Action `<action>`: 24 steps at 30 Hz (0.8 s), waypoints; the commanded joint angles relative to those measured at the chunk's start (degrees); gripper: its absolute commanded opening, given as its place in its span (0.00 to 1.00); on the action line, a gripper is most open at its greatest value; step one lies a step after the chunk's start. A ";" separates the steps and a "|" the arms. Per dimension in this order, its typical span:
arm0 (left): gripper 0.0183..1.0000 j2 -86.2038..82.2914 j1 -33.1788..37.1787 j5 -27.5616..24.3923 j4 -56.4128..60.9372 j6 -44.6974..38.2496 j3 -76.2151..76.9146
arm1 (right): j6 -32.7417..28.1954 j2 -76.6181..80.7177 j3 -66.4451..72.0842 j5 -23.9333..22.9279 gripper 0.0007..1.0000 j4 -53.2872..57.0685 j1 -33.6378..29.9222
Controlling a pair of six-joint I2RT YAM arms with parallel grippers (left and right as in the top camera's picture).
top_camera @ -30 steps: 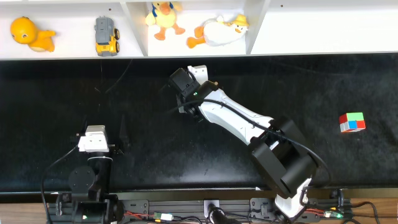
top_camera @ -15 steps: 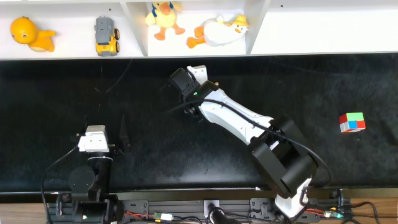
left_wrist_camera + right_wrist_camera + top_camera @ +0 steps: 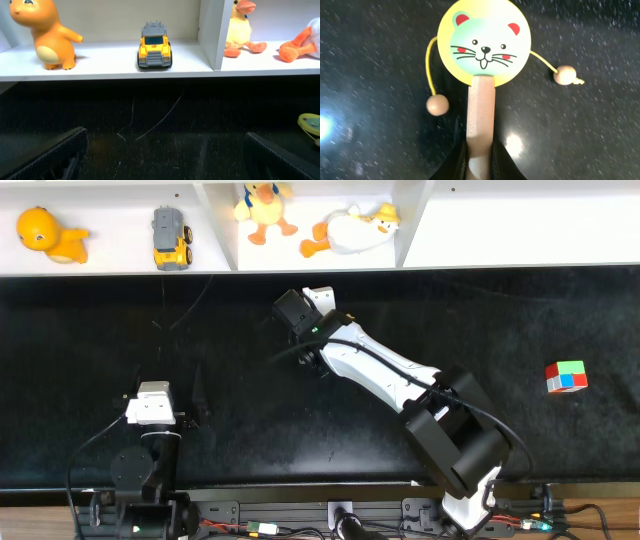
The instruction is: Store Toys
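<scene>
Black table (image 3: pixel 520 310) is filling the top view, with a white shelf (image 3: pixel 500 225) running along its far edge. An orange figure (image 3: pixel 50 235) and a truck (image 3: pixel 172 238) are sitting in the left bay (image 3: pixel 115 225), and a duck (image 3: pixel 265 208) and a goose (image 3: pixel 350 230) in the middle bay (image 3: pixel 312 198). A cube (image 3: pixel 566 377) is lying well apart, at the table's right. The right arm (image 3: pixel 400 380) is reaching across the middle, with the right gripper (image 3: pixel 308 358) near the middle bay. The left gripper (image 3: pixel 168 388) is sitting close to its own base.

Left wrist view: I am looking along the table at the shelf. The left gripper's fingers are standing wide apart, holding nothing. The yellow rim of a drum (image 3: pixel 310 122) is showing in front of the shelf.

Right wrist view: I am looking down on the drum, a cat-faced rattle with a wooden handle (image 3: pixel 481 115) and two beads (image 3: pixel 437 105) on strings. The right gripper's fingers are clamping the handle's end. I cannot tell whether the drum is lying on the table or hanging just above it.

I am judging the grasp as made and the carry as the step in hand. The next move is calling for a lift, then a forward reach into a bay with room, with care that the loose beads are not snagging on the shelf's lip. After that, the cube is waiting.
</scene>
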State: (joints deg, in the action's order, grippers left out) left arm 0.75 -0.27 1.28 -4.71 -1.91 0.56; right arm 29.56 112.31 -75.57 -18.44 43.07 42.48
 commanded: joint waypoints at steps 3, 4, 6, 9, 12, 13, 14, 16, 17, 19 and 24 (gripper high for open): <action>1.00 -0.59 0.31 -0.55 -0.13 -0.90 -0.09 | 0.00 -2.16 -0.70 -1.86 0.04 1.97 -0.57; 1.00 -0.59 0.31 -0.55 -0.13 -0.90 -0.09 | 0.02 -3.45 -0.04 -2.54 0.04 1.92 -0.94; 1.00 -0.59 0.31 -0.55 -0.13 -0.90 -0.09 | 0.02 -6.54 1.95 -3.48 0.04 1.92 -2.12; 1.00 -0.59 0.31 -0.55 -0.13 -0.90 -0.09 | 0.04 -12.57 6.88 -3.65 0.04 1.90 -4.79; 1.00 -0.59 0.31 -0.55 -0.13 -0.90 -0.09 | 0.02 -19.47 12.52 -3.67 0.04 1.81 -7.89; 1.00 -0.59 0.31 -0.55 -0.13 -0.90 -0.09 | 0.00 -22.08 14.53 -3.69 0.04 1.81 -9.16; 1.00 -0.59 0.31 -0.55 -0.13 -0.90 -0.09 | 0.00 -24.28 16.17 -3.69 0.04 1.81 -10.32; 1.00 -0.59 0.31 -0.55 -0.13 -0.90 -0.09 | -0.04 -29.49 19.63 -3.91 0.05 1.86 -13.14; 1.00 -0.59 0.31 -0.55 -0.13 -0.90 -0.09 | -0.20 -32.00 21.16 -4.00 0.04 1.92 -14.53; 1.00 -0.59 0.31 -0.55 -0.13 -0.90 -0.09 | -1.86 -36.22 23.41 -4.04 0.04 2.08 -16.92; 1.00 -0.59 0.31 -0.55 -0.13 -0.90 -0.09 | -9.79 -42.32 24.20 -4.11 0.04 4.26 -20.68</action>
State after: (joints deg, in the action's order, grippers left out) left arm 0.75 -0.27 1.26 -4.71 -1.91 0.56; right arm 25.39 72.71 -51.48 -21.91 47.62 22.83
